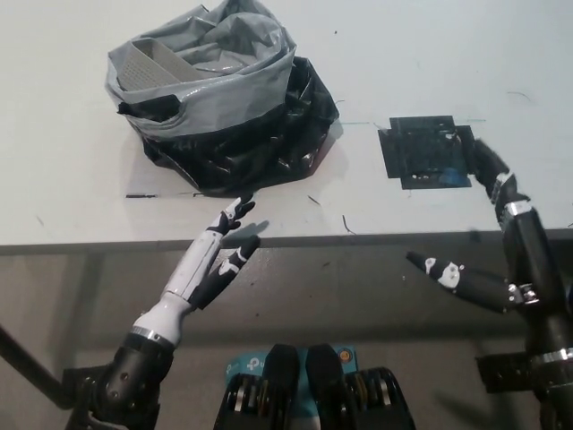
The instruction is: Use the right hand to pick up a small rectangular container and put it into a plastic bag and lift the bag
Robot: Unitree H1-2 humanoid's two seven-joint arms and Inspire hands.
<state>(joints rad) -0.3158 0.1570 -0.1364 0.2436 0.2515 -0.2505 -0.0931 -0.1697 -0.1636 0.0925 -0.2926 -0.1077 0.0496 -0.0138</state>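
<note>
A black plastic bag (233, 134) with its grey lining rolled outward sits on the white table (376, 54) at the upper left. Inside it, at the left, a small grey rectangular container (148, 64) rests against the lining. My black right hand (492, 242) hangs low at the right by the table's front edge, open and holding nothing, fingers spread apart. My white left hand (215, 260) hovers open with its fingertips over the table's front edge, in front of the bag.
A flat black cross-shaped mat (425, 150) lies on the table right of the bag, just above my right hand. The table's front edge (358, 240) runs across the middle of the view, with grey floor below.
</note>
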